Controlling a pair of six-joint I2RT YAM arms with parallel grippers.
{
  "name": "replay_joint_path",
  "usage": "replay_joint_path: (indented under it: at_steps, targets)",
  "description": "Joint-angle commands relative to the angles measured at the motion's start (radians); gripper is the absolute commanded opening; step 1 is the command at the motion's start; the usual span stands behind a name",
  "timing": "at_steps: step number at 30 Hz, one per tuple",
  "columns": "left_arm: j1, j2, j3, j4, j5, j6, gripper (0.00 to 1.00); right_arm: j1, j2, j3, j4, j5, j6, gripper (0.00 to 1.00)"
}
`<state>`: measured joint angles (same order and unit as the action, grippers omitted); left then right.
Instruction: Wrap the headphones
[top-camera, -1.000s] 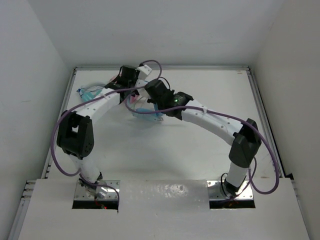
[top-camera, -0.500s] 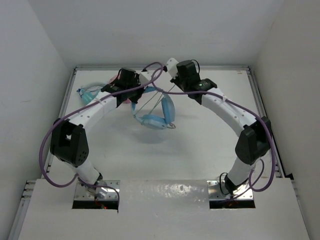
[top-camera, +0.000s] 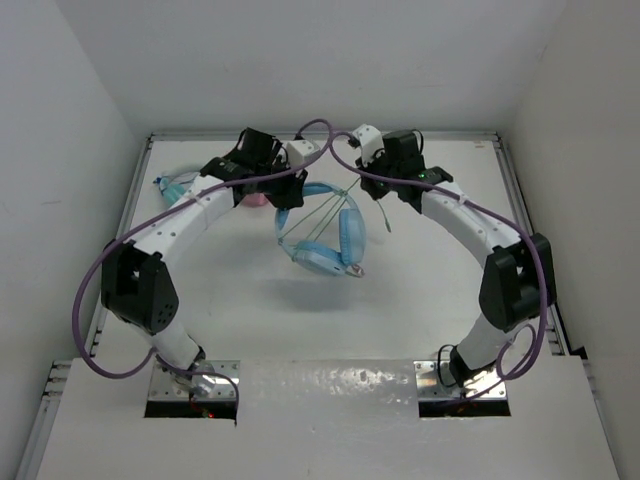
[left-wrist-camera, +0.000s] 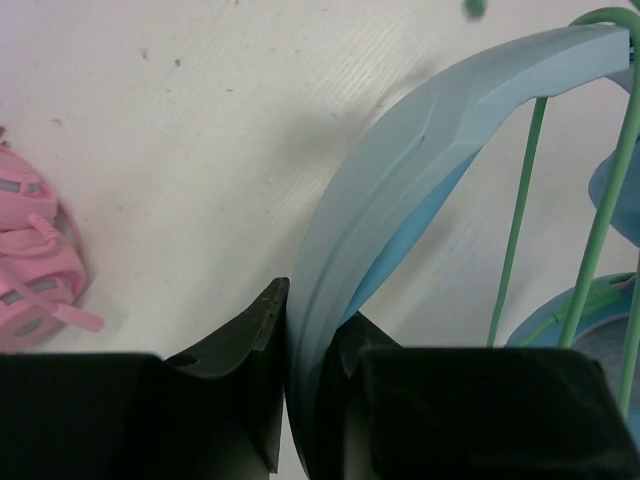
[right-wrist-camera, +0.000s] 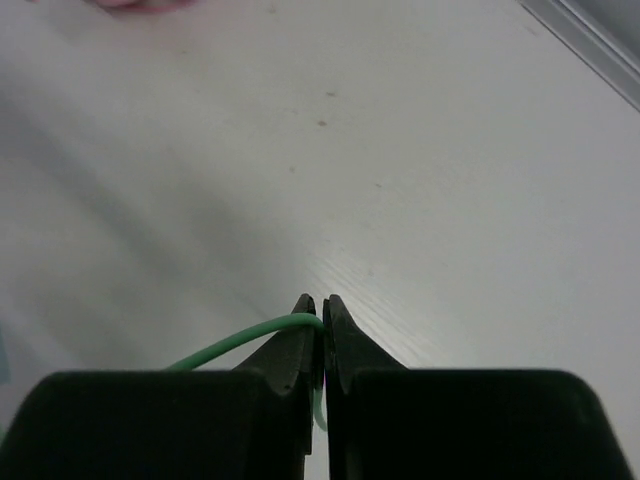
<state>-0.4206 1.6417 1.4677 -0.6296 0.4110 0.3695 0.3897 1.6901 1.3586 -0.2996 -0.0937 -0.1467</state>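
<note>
Moved: since a second ago we see the right arm moved a little to the right, and the headphones (top-camera: 350, 232) shifted a little right and nearer.
Headphones: light blue, far middle of the table, between the two grippers; headband (left-wrist-camera: 400, 180) on the far side, both earcups on the near side. We cannot tell whether the earcups touch the table.
Cable: thin green cable (left-wrist-camera: 515, 230), strands running from the headband to the earcups, and one length leading right.
Left gripper: left gripper (left-wrist-camera: 310, 325) clamped on the headband, a finger on each side.
Right gripper: right gripper (right-wrist-camera: 320, 305) with jaws pressed together, the green cable pinched at the tips.
Pink headphones: pink headphones (left-wrist-camera: 35, 270) lying just left of the left gripper, apart from the blue pair.
Teal headphones: teal headphones (top-camera: 178, 185) at the far left, well apart.
</note>
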Motion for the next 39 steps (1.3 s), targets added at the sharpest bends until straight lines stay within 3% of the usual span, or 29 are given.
replay_joint_path:
  at_steps: [1,7,11,16,18,22,28,31,32,33,39]
  targets:
    - [0.016,-0.049,0.112,-0.096,0.256,-0.105,0.00,-0.035,-0.035,-0.106,0.230,-0.130,0.114,0.00]
    - [0.016,0.003,0.170,-0.053,0.288,-0.214,0.00,-0.034,-0.024,-0.307,0.601,-0.383,0.300,0.15]
    - [0.016,0.020,0.168,-0.029,0.261,-0.227,0.00,-0.034,0.003,-0.371,0.787,-0.420,0.378,0.13]
    - [0.016,0.032,0.195,-0.027,0.238,-0.230,0.00,-0.034,0.014,-0.452,0.901,-0.448,0.427,0.09]
    - [0.017,0.036,0.212,-0.024,0.220,-0.231,0.00,-0.034,0.019,-0.458,0.898,-0.454,0.433,0.13]
    - [0.017,0.050,0.232,-0.012,0.178,-0.233,0.00,-0.034,0.040,-0.461,0.866,-0.482,0.435,0.32]
    - [0.016,0.061,0.247,-0.010,0.101,-0.202,0.00,-0.035,0.025,-0.455,0.780,-0.482,0.397,0.49]
    - [0.019,0.055,0.235,-0.010,0.078,-0.195,0.00,-0.041,-0.006,-0.434,0.659,-0.437,0.360,0.70]
    - [0.025,0.053,0.227,-0.004,0.083,-0.204,0.00,-0.051,-0.026,-0.435,0.616,-0.423,0.351,0.89]
    - [0.029,0.047,0.209,0.005,0.092,-0.211,0.00,-0.057,-0.039,-0.443,0.599,-0.401,0.349,0.97]
    - [0.057,0.056,0.197,0.045,0.069,-0.231,0.00,-0.094,-0.141,-0.489,0.476,-0.321,0.303,0.99]
